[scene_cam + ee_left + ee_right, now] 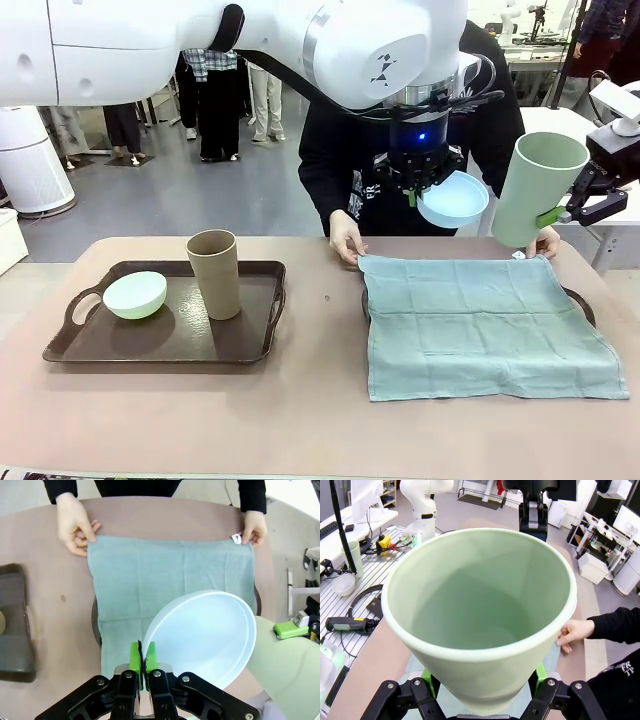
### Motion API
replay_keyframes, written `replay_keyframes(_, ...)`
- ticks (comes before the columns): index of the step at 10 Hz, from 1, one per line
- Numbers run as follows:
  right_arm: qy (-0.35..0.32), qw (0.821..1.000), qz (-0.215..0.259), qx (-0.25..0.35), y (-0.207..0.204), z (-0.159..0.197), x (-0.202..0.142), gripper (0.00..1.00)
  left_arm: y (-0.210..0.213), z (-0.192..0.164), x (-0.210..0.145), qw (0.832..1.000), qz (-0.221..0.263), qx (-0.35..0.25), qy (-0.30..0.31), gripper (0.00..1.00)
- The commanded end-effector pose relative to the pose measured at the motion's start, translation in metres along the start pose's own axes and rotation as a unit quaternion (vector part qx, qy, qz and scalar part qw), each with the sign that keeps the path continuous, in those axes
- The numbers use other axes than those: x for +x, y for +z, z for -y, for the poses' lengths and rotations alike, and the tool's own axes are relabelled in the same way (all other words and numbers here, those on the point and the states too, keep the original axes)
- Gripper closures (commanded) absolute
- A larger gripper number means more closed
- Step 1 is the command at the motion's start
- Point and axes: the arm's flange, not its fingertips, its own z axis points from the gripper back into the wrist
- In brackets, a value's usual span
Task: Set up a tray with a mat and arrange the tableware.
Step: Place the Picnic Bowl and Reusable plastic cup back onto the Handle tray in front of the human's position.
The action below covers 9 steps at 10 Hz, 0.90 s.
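Note:
My left gripper (412, 196) (143, 659) is shut on the rim of the light blue bowl (453, 199) (202, 635), held above the far edge of the teal mat (488, 322) (165, 580). My right gripper (558, 214) is shut on the pale green tumbler (537, 187) (480, 615), held tilted in the air at the right. The mat covers a dark tray (582, 303). The person's hands (347, 241) (75, 524) pinch the mat's far corners. The mint green bowl (134, 295) and tan brown tumbler (215, 273) stand on the left dark tray (110, 345).
The brown table (300, 420) has bare room in front of both trays and between them. In the right wrist view, a bench with tools and a white robot arm (422, 500) lie beyond the table.

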Motion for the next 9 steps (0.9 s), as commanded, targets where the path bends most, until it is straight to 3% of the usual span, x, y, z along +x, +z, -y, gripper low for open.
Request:
replay_keyframes(1, 0.006, 1.000, -0.005, 0.003, 0.001, 0.000, 0.002, 0.78, 0.004, 0.000, 0.002, 1.000, 0.003, -0.002, -0.007, 0.98)
replay_keyframes(7, 0.006, 1.000, -0.005, 0.003, 0.001, 0.000, 0.002, 0.78, 0.004, 0.000, 0.002, 1.000, 0.003, -0.002, -0.007, 0.98)
replay_keyframes(8, 0.000, 1.000, 0.000, 0.000, 0.000, 0.000, 0.000, 0.18, 0.000, 0.000, 0.000, 1.000, 0.000, 0.000, 0.000, 0.96)
replay_keyframes(9, -0.009, 1.000, 0.010, 0.013, 0.005, 0.000, -0.017, 0.18, -0.011, -0.010, 0.004, 0.999, -0.023, -0.022, -0.023, 0.96)
